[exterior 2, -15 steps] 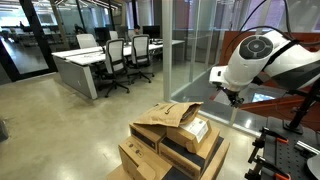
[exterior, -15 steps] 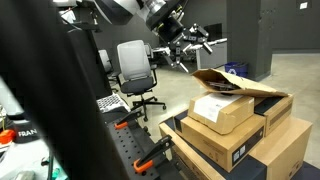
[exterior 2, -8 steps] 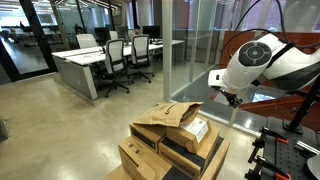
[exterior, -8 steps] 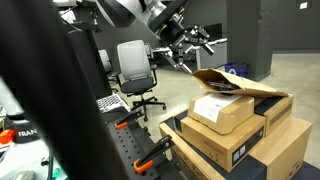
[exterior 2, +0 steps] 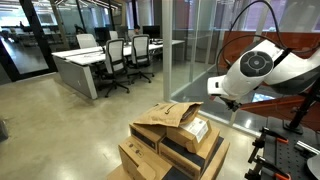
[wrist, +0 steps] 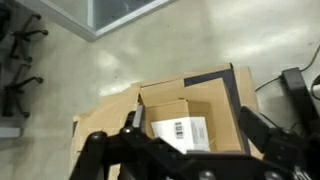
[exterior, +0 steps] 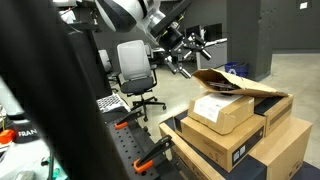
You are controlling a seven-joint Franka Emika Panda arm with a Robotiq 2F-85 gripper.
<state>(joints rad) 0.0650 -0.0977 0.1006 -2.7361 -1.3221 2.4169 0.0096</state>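
Observation:
My gripper [wrist: 192, 121] hangs open in the air above a stack of cardboard boxes [exterior: 240, 140], with nothing between its fingers. Straight below it in the wrist view is a small brown box with a white shipping label [wrist: 178, 127], which lies on a larger closed box. In an exterior view the gripper [exterior: 187, 45] is well above and to the left of the labelled box [exterior: 222, 108]. In both exterior views that labelled box [exterior 2: 195, 129] sits near the top of the stack, partly under brown paper.
Office chairs [exterior: 135, 72] and desks [exterior 2: 85, 65] stand on the concrete floor beyond the boxes. A glass partition [exterior 2: 190, 50] runs behind the stack. A black frame with orange-handled clamps [exterior: 150, 158] stands close to the boxes, and a dark column [exterior: 70, 100] blocks the left foreground.
The arm has sunk a little toward the boxes and swung slightly. The gripper stays open and the boxes have not moved.

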